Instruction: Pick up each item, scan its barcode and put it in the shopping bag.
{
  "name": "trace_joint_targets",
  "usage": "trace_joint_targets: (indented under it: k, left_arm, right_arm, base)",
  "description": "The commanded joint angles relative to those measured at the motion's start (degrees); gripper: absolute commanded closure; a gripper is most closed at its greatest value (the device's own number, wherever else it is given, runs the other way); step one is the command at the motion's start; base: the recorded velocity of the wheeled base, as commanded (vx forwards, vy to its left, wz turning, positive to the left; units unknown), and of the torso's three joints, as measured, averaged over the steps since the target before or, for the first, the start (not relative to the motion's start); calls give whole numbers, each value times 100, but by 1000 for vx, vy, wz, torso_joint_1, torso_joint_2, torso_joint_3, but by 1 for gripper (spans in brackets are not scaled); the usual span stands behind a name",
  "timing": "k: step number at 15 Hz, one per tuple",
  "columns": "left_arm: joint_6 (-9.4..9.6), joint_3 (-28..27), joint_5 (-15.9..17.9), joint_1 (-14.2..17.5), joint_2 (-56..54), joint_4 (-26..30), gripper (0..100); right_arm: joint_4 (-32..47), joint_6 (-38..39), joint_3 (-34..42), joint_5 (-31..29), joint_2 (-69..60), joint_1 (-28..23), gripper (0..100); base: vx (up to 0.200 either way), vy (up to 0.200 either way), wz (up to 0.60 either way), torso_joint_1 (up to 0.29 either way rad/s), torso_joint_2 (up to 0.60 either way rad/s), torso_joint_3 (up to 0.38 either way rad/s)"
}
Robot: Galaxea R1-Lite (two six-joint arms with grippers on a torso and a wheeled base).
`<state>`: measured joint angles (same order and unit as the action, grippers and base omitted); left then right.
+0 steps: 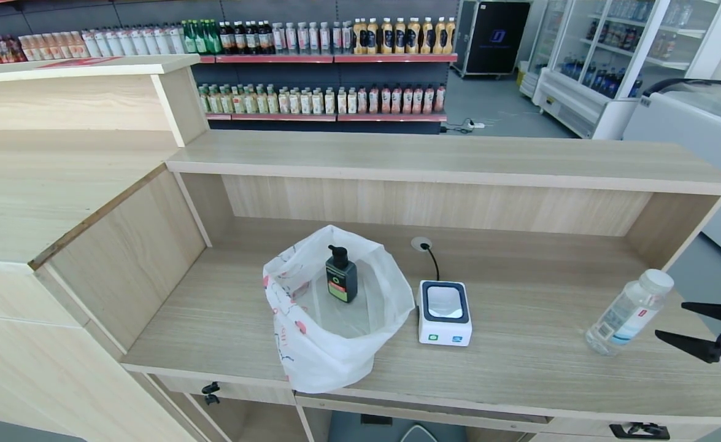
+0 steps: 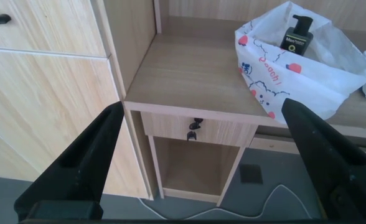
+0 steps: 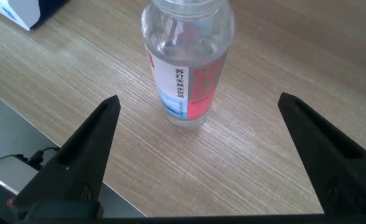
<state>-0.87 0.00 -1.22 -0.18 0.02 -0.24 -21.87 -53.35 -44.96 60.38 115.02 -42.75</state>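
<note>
Clear water bottle [image 1: 629, 313] with white cap and label, standing on its base near the right end of the counter [image 1: 520, 362], well apart from the scanner [image 1: 445, 312]. Not yet picked up. Just beside it, on the outer side, the right gripper [image 1: 670, 320], fingers wide apart and empty, tips turned toward the bottle.

For a good grasp, probably best to bring the open fingers level around the middle of the body, one on each side, and to close on the label zone, not on the cap. Better to close gently: thin plastic, likely to dent, and smooth, so likely to slip if held too lightly. Good also to keep the barcode free of the fingers; it is on the side of the label facing the head camera, toward the base.

After that, to carry it over the scanner window, barcode turned down, then to the shopping bag [image 1: 311, 344], standing open just left of the scanner with a dark pump bottle [image 1: 341, 276] already inside. Farther off, the left gripper [image 2: 203, 104], before the counter's front edge near the bag, fingers also apart, holding nothing.
</note>
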Motion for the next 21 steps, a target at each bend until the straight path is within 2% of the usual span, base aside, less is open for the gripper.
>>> trace_joint_targets:
  k: [1,6,13,21]
  left_arm:
    - [-1,0,-1,1,-2,-2,0]
    - [-1,0,-1,1,-2,-2,0]
    - [-1,0,-1,1,-2,-2,0]
    - [-1,0,-1,1,-2,-2,0]
  right_arm:
    - [-81,-9,-13,0,82,65,0]
    - [-265,0,-110,-9,319,232,0]
    - [-731,17,-373,-17,829,777,0]
    - [-749,35,-602,-17,1075,1155,0]
  base:
    - [0,0,0,0,0,0]
    - [0,0,0,0,0,0]
    - [0,0,0,0,0,0]
    - [0,0,0,0,0,0]
